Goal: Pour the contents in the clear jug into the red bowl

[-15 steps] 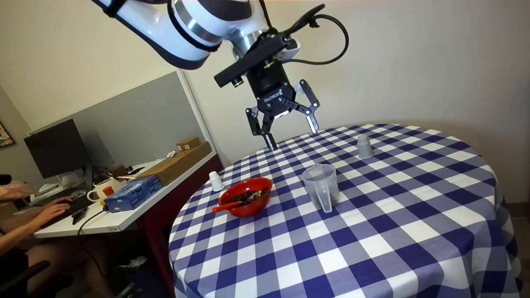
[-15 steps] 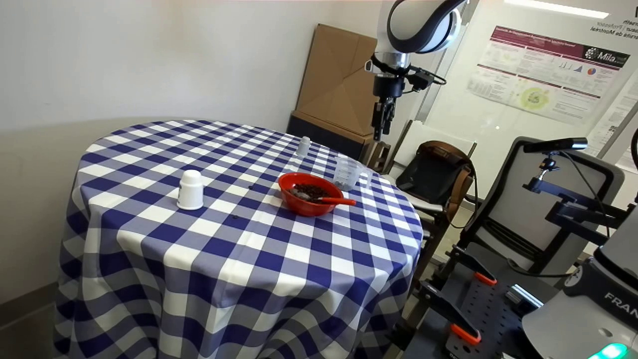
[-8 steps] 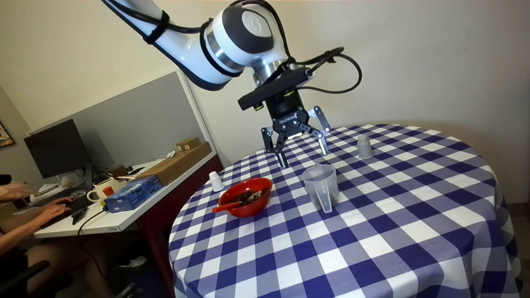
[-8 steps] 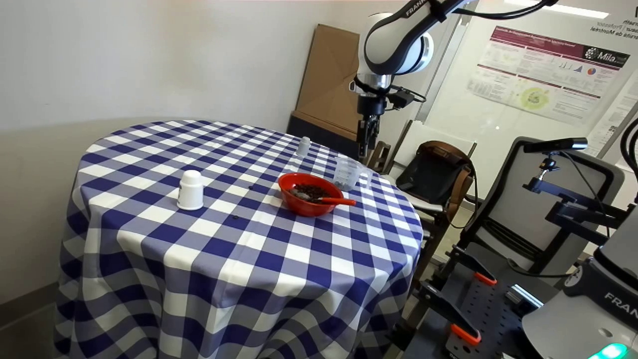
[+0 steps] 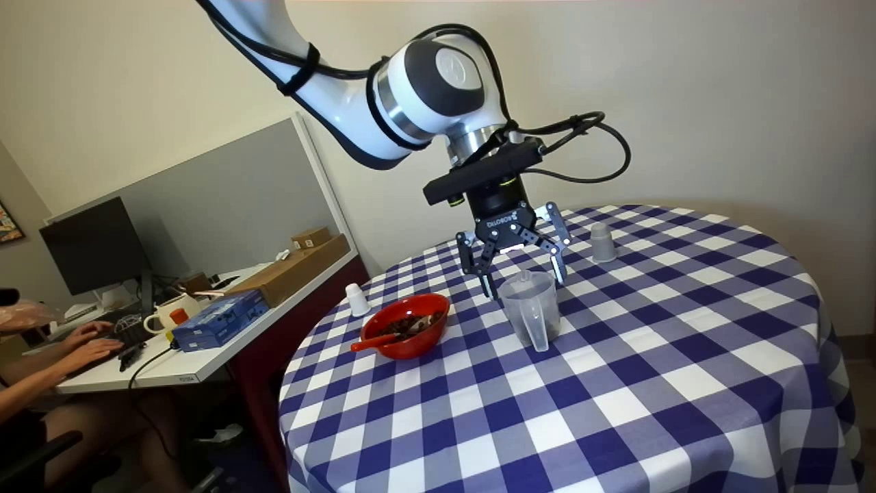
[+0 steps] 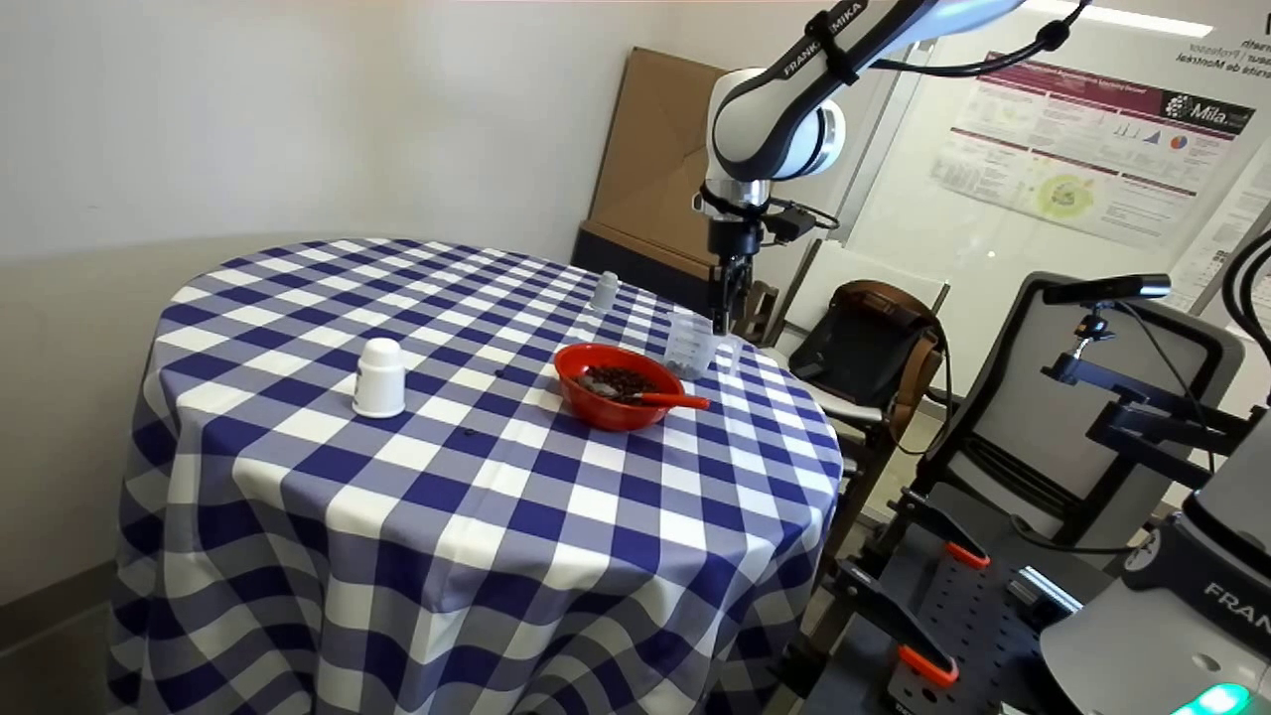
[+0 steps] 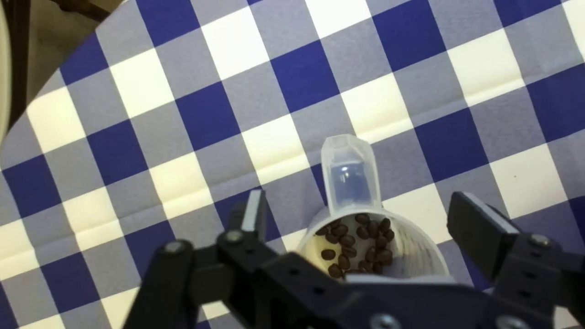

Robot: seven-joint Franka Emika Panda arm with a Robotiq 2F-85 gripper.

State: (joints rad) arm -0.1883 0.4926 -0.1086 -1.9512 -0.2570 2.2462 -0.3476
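Observation:
The clear jug (image 5: pixel 518 309) stands upright on the checked tablecloth in both exterior views (image 6: pixel 685 348). In the wrist view the jug (image 7: pixel 413 240) has brown beans (image 7: pixel 345 251) at its bottom, and its handle points up the picture. My gripper (image 5: pixel 525 284) is open and empty at about rim height. In the wrist view its fingers (image 7: pixel 480 233) stand on either side of the jug with gaps. The red bowl (image 5: pixel 419 344) sits beside the jug in both exterior views (image 6: pixel 594 402). It holds dark beans and a red-handled spoon (image 6: pixel 675 401). It is out of the wrist view.
A white cup-like object (image 5: pixel 357 301) stands upside down beyond the bowl. A greyish one (image 5: pixel 602 244) stands further along the table. The table edge (image 6: pixel 794 387) lies close to the jug. A desk with boxes (image 5: pixel 219 320) and a person's hands is off to the side.
My gripper has come down and across from above the table to the jug, staying open. The jug, bowl and cups have not moved.

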